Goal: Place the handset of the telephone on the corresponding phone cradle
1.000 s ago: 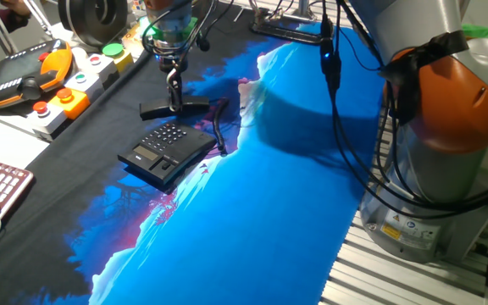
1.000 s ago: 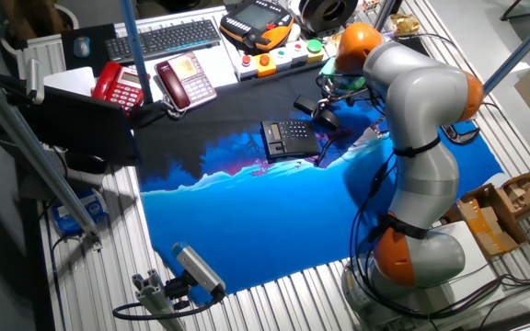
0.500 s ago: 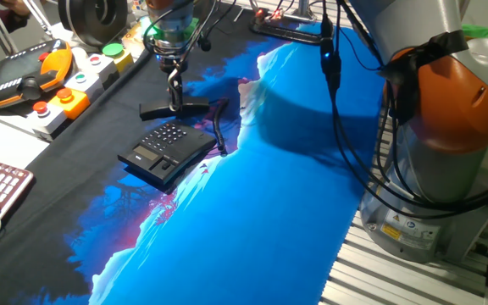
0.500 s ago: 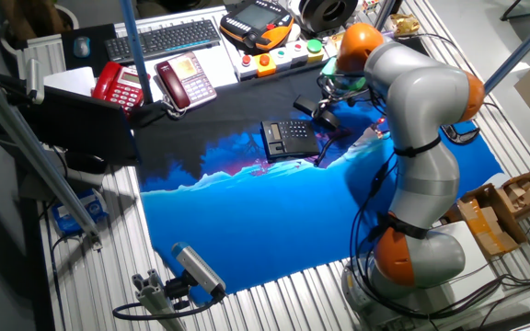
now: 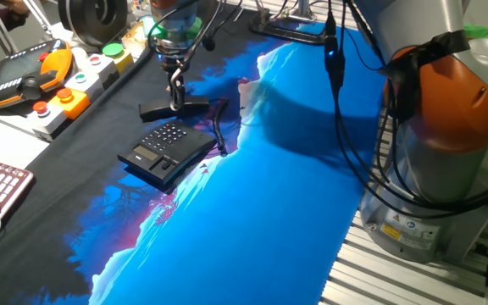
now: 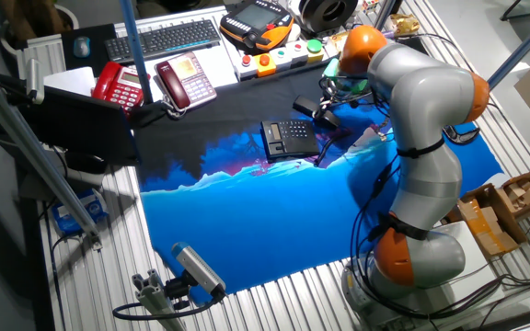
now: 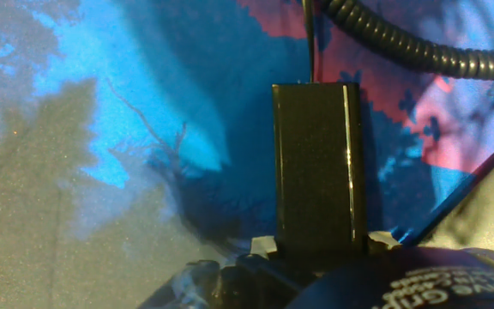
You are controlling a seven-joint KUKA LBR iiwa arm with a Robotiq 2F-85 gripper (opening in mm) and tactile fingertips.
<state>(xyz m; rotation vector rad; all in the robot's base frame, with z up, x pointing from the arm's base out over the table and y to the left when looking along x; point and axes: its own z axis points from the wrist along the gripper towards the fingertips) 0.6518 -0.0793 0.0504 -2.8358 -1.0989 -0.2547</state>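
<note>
— What is the arm (image 6: 421, 138) looking like?
— It is showing rounded silver-grey links with orange bands at the joints, one by the base (image 5: 447, 93) and one up near the wrist (image 6: 359, 41).
— Any cabling?
— Black cables (image 5: 337, 93) are hanging along the links. A green ring (image 5: 174, 28) is glowing above the slim dark gripper (image 5: 176, 100).
— Markings?
— A pale label is sitting low on the base (image 5: 409, 230), and the hand view is catching pale lettering, too blurred to read.

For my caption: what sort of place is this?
Probably a robotics lab: a robot arm on an aluminium-profile table, a teach pendant and desk telephones as test objects.
</note>
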